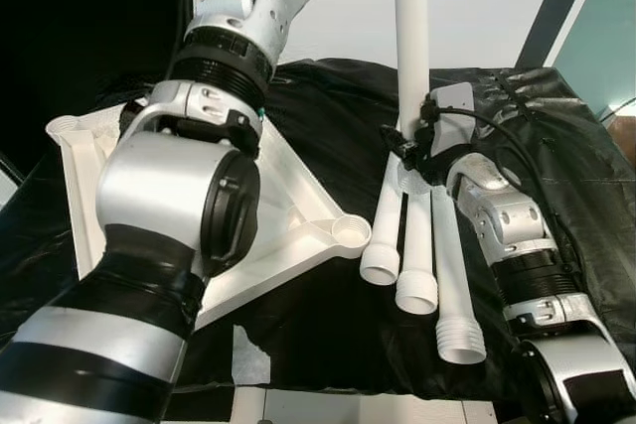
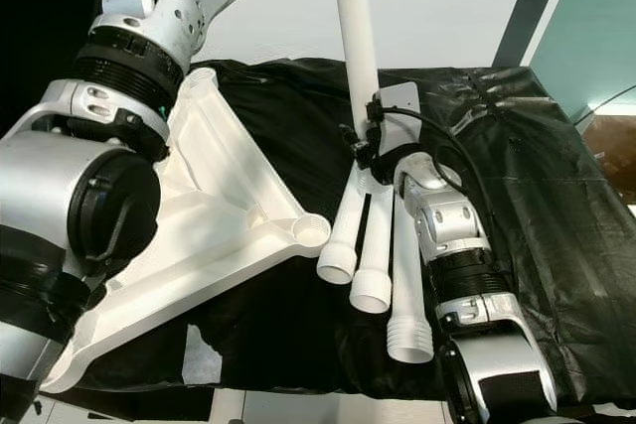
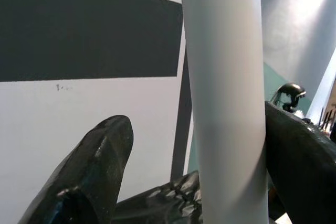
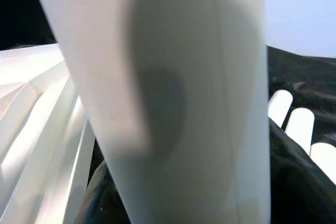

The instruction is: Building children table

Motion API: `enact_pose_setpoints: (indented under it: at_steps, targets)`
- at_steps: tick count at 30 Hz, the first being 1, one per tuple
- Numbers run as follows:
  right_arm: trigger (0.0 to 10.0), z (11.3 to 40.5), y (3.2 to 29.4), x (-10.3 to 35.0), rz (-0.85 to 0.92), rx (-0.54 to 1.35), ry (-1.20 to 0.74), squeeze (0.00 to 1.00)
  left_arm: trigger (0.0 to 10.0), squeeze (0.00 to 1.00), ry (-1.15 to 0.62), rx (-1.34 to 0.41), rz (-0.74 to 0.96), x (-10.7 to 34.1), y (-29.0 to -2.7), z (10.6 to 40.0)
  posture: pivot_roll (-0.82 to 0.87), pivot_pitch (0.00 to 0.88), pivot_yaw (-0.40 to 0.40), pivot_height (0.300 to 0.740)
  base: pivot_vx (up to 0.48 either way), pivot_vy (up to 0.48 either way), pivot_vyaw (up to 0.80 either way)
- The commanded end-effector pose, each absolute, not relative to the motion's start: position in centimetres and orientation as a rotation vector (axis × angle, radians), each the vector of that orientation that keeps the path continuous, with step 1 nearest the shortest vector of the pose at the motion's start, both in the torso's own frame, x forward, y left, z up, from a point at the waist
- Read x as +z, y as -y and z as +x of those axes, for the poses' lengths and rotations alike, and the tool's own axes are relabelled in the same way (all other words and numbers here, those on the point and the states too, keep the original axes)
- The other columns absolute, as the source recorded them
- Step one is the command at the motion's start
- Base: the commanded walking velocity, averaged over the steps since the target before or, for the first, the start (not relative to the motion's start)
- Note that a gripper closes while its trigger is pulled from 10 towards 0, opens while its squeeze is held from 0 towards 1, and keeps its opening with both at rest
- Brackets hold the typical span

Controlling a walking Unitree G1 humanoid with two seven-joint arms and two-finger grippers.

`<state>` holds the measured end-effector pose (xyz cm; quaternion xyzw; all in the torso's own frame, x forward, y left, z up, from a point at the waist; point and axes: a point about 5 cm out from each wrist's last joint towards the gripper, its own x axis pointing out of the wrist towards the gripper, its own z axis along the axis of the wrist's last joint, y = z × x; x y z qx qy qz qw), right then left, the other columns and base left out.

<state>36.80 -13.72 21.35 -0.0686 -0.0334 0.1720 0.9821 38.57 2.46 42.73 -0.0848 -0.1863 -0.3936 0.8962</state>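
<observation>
White plastic everywhere: your right gripper [image 2: 366,151] is clamped on an upright table leg [image 1: 411,37] above the black cloth [image 2: 537,146], and the left gripper [image 3: 199,171] has its fingers [image 3: 94,171] around that leg higher up. Three loose legs [image 1: 417,245] lie beside the upturned tabletop [image 2: 219,215], near its corner socket [image 1: 349,233].

Upright white leg [image 1: 411,37]: top cut off by frame edge, foot visible just below right gripper [image 1: 405,151]. Tabletop [image 1: 288,196] left part hidden by left arm [image 1: 169,206]. Right wrist view blurred.
</observation>
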Motion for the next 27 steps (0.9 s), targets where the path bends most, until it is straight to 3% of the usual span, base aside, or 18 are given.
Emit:
enact_pose_setpoints:
  at_steps: [1,2,3,5,9,18,27]
  targets:
    - [10.0,36.7,15.3,22.6,-0.047,0.276,0.148,0.00,10.0,0.00,0.359,-0.716,-0.172,42.2,-4.0,39.5,-0.04,0.000,0.026,0.740,0.000,0.000,0.00]
    - [10.0,36.7,15.3,22.6,-0.047,0.276,0.148,0.00,10.0,0.00,0.359,-0.716,-0.172,42.2,-4.0,39.5,-0.04,0.000,0.026,0.740,0.000,0.000,0.00]
    - [10.0,36.8,15.6,22.7,-0.033,0.256,0.147,0.00,10.0,0.00,0.377,-0.750,-0.160,39.4,-5.4,38.9,-0.03,0.000,0.023,0.740,0.000,0.000,0.00]
    - [10.0,36.8,15.6,22.7,-0.033,0.256,0.147,0.00,10.0,0.00,0.377,-0.750,-0.160,39.4,-5.4,38.9,-0.03,0.000,0.023,0.740,0.000,0.000,0.00]
    - [10.0,37.0,15.9,22.9,-0.027,0.234,0.155,0.00,10.0,0.00,0.350,-0.908,-0.065,33.0,-7.0,35.0,-0.03,0.000,0.020,0.740,0.000,0.000,0.00]
    - [10.0,36.9,15.9,23.9,-0.029,0.225,0.203,0.00,10.0,0.00,0.289,-1.009,-0.027,31.6,-5.2,35.0,-0.03,0.000,0.027,0.740,0.000,0.000,0.00]
    - [10.0,36.5,15.8,23.2,-0.020,0.205,0.214,0.00,10.0,0.00,0.210,-0.917,0.039,28.7,-7.1,33.5,-0.03,0.000,0.025,0.740,0.000,0.000,0.00]
